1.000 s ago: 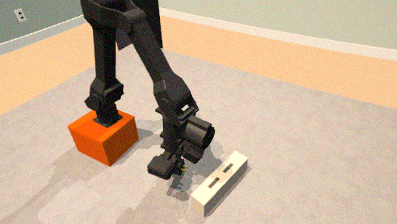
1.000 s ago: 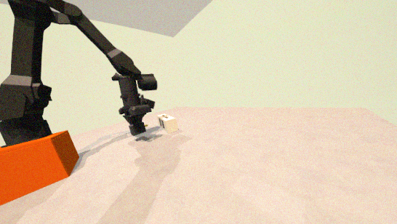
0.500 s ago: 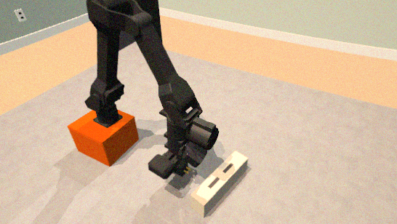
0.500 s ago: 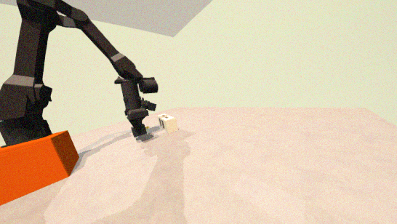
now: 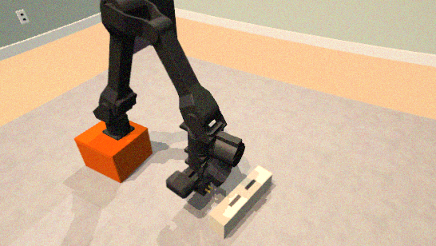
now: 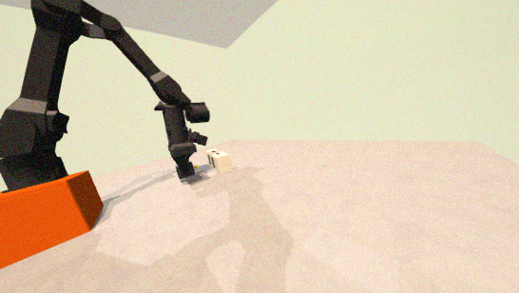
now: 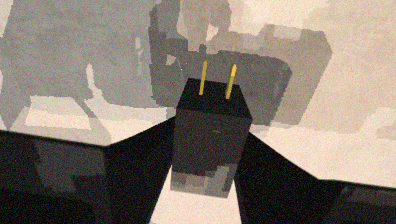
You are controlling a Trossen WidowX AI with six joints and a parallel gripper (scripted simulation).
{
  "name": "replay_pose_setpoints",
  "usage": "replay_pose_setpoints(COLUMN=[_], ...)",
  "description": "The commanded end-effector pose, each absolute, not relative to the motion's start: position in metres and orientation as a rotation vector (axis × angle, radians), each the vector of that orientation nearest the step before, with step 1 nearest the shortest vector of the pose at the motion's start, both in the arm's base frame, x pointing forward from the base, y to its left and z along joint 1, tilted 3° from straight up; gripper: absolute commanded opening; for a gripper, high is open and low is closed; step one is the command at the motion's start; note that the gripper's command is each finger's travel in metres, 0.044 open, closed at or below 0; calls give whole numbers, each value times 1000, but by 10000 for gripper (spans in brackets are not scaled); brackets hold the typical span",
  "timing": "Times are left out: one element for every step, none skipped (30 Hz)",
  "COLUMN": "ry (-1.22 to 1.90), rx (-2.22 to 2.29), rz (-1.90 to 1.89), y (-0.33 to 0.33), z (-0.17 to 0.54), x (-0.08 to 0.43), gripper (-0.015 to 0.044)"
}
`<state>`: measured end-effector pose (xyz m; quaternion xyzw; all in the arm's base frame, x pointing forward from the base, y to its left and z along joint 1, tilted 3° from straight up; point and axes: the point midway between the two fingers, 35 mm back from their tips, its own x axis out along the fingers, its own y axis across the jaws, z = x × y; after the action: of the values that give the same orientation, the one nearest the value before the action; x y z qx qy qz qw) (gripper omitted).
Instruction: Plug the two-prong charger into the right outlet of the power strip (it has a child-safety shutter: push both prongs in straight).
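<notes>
A black charger (image 7: 212,132) with two thin gold prongs (image 7: 217,80) (image 5: 208,188) (image 6: 195,166) sits between the fingers of my gripper (image 7: 206,127), which is shut on its sides. In the top view the gripper (image 5: 202,189) is low over the floor, just left of the power strip (image 5: 243,192) (image 6: 223,163), with the prongs toward the strip and a gap between them. The cream strip lies diagonally and shows two dark outlet recesses, a nearer one (image 5: 235,200) and a farther one (image 5: 250,184). The strip does not show in the wrist view. The prongs touch nothing there.
The orange block (image 5: 133,160) (image 6: 43,216) under the arm's base stands to the left, behind the gripper. A wall outlet (image 5: 22,17) is far off at the upper left. Shadows of the arm fall around the gripper and the strip.
</notes>
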<state>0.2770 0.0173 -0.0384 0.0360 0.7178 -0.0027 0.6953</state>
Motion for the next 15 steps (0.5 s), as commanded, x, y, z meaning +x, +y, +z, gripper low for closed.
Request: replay_pose_setpoints(ry=[1600, 1600, 1600, 1600, 1600, 1600, 1600, 1600, 1600, 1600, 1600, 1600, 1600, 1600, 1600], rx=[95, 97, 99, 100, 102, 104, 105, 107, 109, 110, 112, 114, 115, 117, 119], rz=[-16, -17, -19, -20, -22, -23, -25, -26, -28, -29, -31, -32, -34, -35, -37], y=[17, 17, 17, 17, 17, 17, 17, 17, 17, 17, 17, 16, 16, 16, 16], z=[-38, -38, -38, -38, -38, -38, -38, -38, -38, -38, -39, -39, -39, -39, -39], x=[283, 284, 285, 286, 288, 289, 290, 291, 292, 293, 294, 296, 297, 298, 299], gripper=[0, 0, 0, 0, 0, 0, 0, 0, 0, 0, 0, 0, 0, 0, 0])
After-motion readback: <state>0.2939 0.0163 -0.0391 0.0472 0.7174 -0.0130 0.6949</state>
